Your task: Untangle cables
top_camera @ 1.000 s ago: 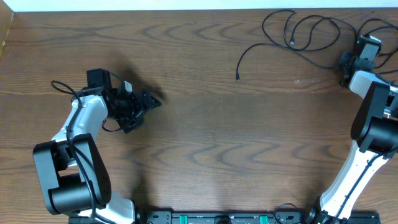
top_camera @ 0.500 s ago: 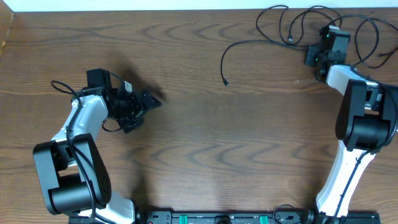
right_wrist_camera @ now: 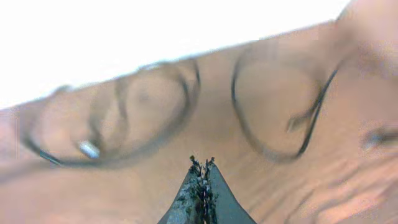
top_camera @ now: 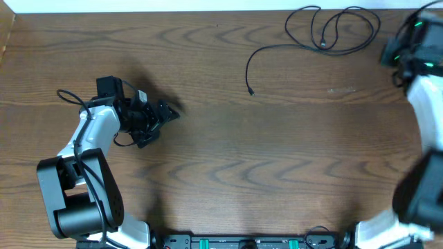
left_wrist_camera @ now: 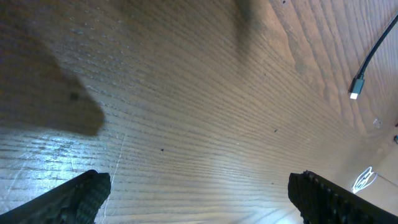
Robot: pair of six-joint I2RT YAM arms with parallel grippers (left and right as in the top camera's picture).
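Cables (top_camera: 325, 31) lie in loose black loops at the far right corner of your bench (top_camera: 277, 159), crossing one another. One long tail curves out toward the middle and ends in a small plug (top_camera: 250, 90). Your left fingers (top_camera: 165, 111) sit well apart from all that, over bare wood on the left side. From the left wrist camera the left fingers (left_wrist_camera: 81, 196) are spread wide with only wood grain between them, and that plug (left_wrist_camera: 355, 94) shows at the upper right. Your right fingers (top_camera: 398, 55) are raised high at the bench's right edge (the overhead view blurs that arm). From the right wrist camera the right fingers (right_wrist_camera: 200, 186) are pressed together, tips meeting, and two loops (right_wrist_camera: 194, 87) lie beyond them, soft and out of focus.
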